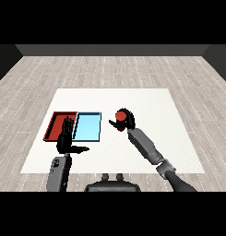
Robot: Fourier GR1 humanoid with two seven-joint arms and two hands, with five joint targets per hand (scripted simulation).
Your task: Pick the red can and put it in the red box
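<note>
Fingers of right hand (127,120) curl round red can (120,115) beside blue tray (88,127); left hand (67,137) spread before red tray (56,125).

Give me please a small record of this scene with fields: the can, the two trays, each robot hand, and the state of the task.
can: red can, held to the right of both trays
red tray: red tray, leftmost, no can in it
blue tray: light blue tray, beside the red tray on its right
right robot hand: right robot hand, curled round the red can
left robot hand: left robot hand, fingers straight, thumb out, holds nothing, in front of the trays
task state: can picked, not yet in the red tray
</note>
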